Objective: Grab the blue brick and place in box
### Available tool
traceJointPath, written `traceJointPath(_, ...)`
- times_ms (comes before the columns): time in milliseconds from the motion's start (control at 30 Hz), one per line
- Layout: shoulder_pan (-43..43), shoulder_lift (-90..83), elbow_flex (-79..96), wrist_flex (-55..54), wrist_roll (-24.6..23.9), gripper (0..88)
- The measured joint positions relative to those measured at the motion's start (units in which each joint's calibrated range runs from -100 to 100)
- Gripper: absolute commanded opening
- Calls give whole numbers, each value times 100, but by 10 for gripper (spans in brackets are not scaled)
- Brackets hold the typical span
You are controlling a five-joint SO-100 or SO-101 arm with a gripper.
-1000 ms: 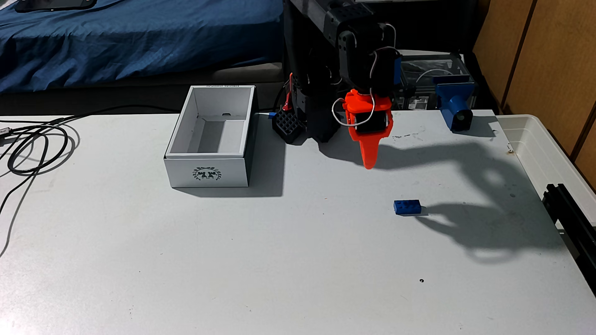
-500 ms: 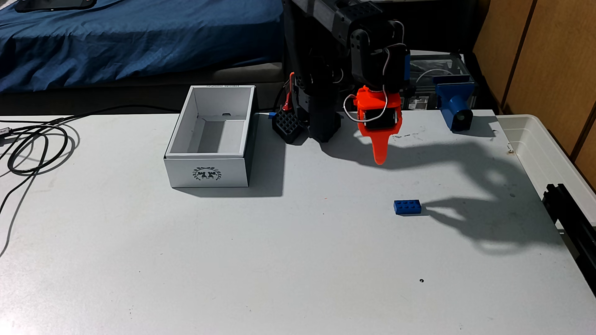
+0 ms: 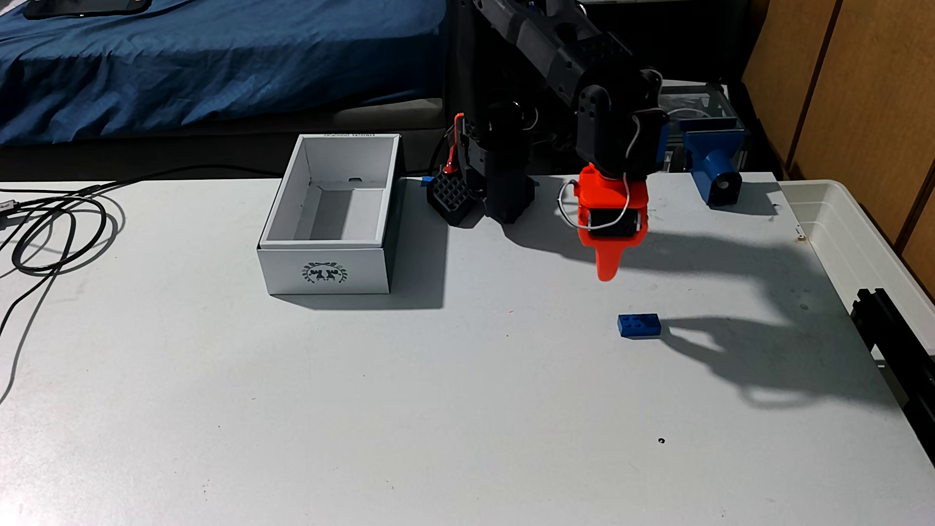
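The blue brick (image 3: 639, 325) lies flat on the white table (image 3: 455, 404), studs up, right of centre. My orange gripper (image 3: 606, 275) hangs point-down above the table, a little behind and to the left of the brick, touching nothing. From this side I see one orange finger; the gripper's shadow, right of the brick, forks into two prongs, so the jaws stand apart. The box (image 3: 324, 270), white with a dark wreath emblem on its front, sits open-topped at centre left with nothing inside.
The black arm base (image 3: 501, 187) stands right of the box at the table's back edge. A blue printed bracket (image 3: 713, 162) is at back right. A translucent tub (image 3: 835, 212) and a black rail (image 3: 890, 329) line the right edge. Black cables (image 3: 50, 227) loop at left.
The arm has swung right and reached forward, so the gripper now hangs lower and closer to the brick. Brick and box have not moved.
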Motion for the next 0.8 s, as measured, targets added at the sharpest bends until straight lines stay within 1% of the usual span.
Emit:
traceJointPath(267,30,591,-769,0,0,10)
traceJointPath(467,-148,1225,-1278,0,-84,12)
traceJointPath(800,-273,1579,-1422,-9,-95,13)
